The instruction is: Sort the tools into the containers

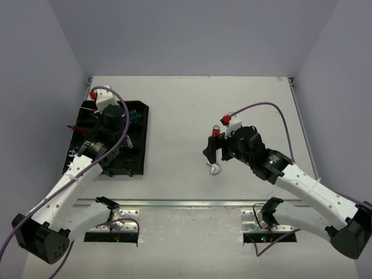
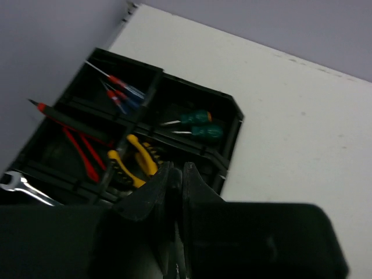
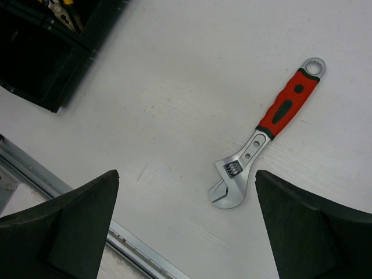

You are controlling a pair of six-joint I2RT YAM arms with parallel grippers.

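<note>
Right gripper: the right gripper (image 3: pixel 186 177) hung over the table (image 3: pixel 174 70) with its jaws spread wide and nothing between them.
Wrench: the red-handled wrench (image 3: pixel 273 122) lay flat on the table just beyond and a little to one side of the open jaws, well apart from the tray (image 1: pixel 139 145), with its silver head nearest the gripper and its ring end farthest away.
Grasp: the step in hand looked like picking this wrench up. It would go best with the jaws centred over the red grip and turned to close across its narrow width, then lowered until the fingertips almost met the table.
Balance: a hold near the head end of the grip would probably keep the heavy head from drooping.
Left gripper: the left gripper (image 2: pixel 176 168) was closed and empty, above the far half of the tray.
Carry: the left arm covered much of the tray from above, so it would likely need to clear before the drop.
Tray contents: yellow pliers (image 2: pixel 136 163), green screwdrivers (image 2: pixel 197 125), red and blue screwdrivers (image 2: pixel 119 93) and a silver wrench (image 2: pixel 20 185) each lay in their own compartment.
Hard to see: the left wrist view was blurred, so the red-handled tools (image 2: pixel 81 151) could not be identified. The silver wrench was cut off at the edge, and the near compartments sat behind the fingers.
Unclear: which compartment should take the wrench could not be told.
</note>
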